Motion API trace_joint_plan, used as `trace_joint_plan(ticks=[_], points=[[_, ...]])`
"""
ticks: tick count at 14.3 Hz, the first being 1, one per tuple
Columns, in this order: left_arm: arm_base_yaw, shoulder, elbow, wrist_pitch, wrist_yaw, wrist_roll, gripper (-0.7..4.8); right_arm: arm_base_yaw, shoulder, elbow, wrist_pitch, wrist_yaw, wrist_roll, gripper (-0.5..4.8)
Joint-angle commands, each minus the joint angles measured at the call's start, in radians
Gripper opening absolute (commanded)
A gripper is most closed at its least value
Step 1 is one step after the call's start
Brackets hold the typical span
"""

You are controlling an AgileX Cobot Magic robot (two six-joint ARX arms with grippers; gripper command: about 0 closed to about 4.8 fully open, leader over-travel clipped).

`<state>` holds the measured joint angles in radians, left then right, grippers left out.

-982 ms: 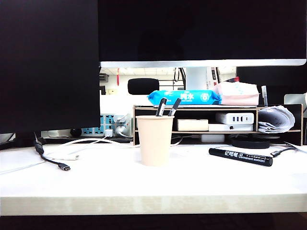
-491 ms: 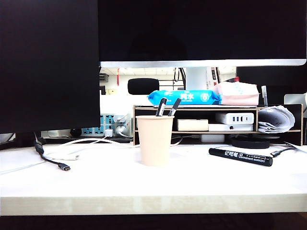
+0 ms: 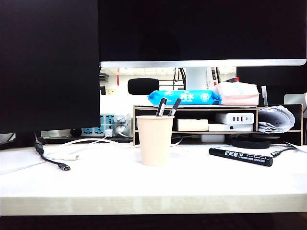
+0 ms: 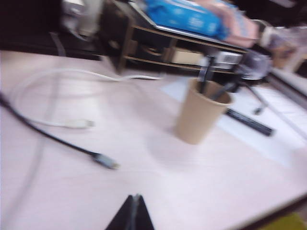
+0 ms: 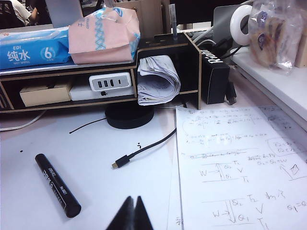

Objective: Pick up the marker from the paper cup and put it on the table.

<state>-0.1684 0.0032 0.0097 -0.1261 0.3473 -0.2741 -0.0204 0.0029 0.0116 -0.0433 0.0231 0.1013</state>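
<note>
The left claw [image 4: 134,211] is hovering above the white tabletop [image 3: 96,184] on the left side, its tips pressed together and holding nothing. Near the middle, the paper cup [image 3: 154,140] is standing upright with two banded markers [image 3: 167,107] poking out of it. To its right, the marker [image 3: 240,156] is lying flat on the tabletop, well apart from the cup. The right claw [image 5: 133,209] is hanging near it, tips pressed together, empty.
</note>
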Motion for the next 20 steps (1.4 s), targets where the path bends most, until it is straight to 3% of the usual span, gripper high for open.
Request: trace_joint_plan(ticks=[1, 4, 7, 11, 20], points=[[0.027, 0.000, 0.000, 0.012, -0.087, 0.076, -0.05, 0.000, 0.000, -0.006, 0.017, 0.001, 0.003, -0.05], [0.101, 0.000, 0.000, 0.015, -0.222, 0.110, -0.05, 0.000, 0.000, -0.006, 0.017, 0.001, 0.003, -0.05], [0.188, 0.000, 0.000, 0.049, -0.254, 0.164, -0.05, 0.000, 0.000, -0.006, 0.017, 0.001, 0.003, -0.05], [0.193, 0.000, 0.000, 0.081, -0.332, 0.192, -0.05, 0.000, 0.000, -0.006, 0.017, 0.001, 0.003, -0.05], [0.193, 0.000, 0.000, 0.091, -0.332, 0.161, -0.05, 0.000, 0.000, -0.006, 0.017, 0.001, 0.004, -0.05]])
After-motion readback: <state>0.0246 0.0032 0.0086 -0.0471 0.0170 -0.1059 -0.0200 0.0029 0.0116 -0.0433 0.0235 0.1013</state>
